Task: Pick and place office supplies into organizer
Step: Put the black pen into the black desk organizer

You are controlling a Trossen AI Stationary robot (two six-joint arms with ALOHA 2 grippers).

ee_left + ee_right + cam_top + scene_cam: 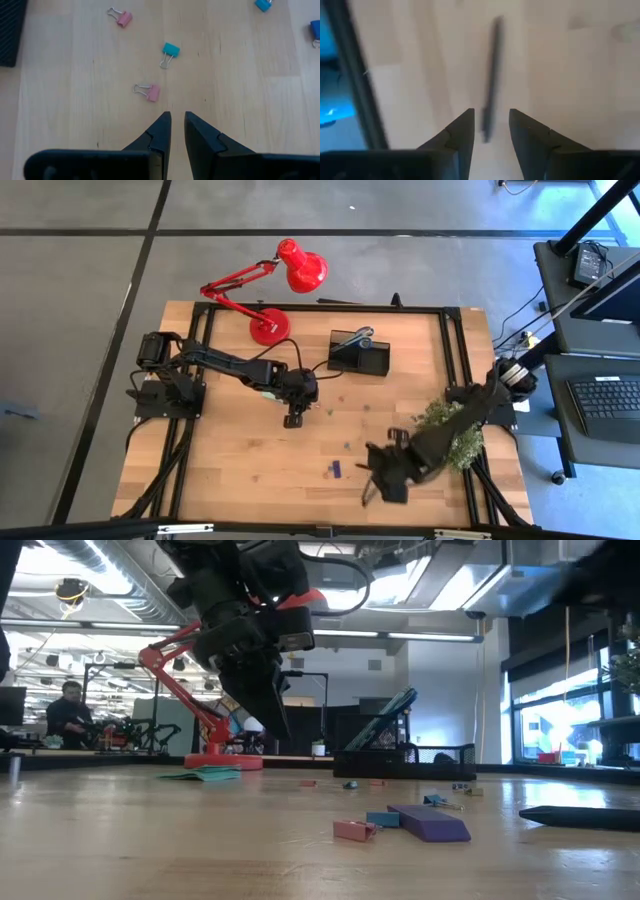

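Note:
The black organizer (360, 355) stands at the table's far middle with blue-handled scissors (355, 336) upright in it. My left gripper (292, 420) hangs over bare wood left of it, pointing steeply down; its fingers (161, 131) stand a narrow gap apart with nothing between them. Just beyond them lie a pink binder clip (150, 92) and a teal one (170, 50). My right gripper (385, 485) is open near the front edge, above the near end of a black pen (491, 75) that lies flat on the table. A purple piece (335, 470) lies to its left.
A red desk lamp (270, 290) stands at the far left and a small green plant (450, 430) at the right, beside my right arm. A green sticky-note pad (205, 775) lies near the lamp's base. More clips (121, 18) are scattered mid-table. The black frame (355, 75) edges the table.

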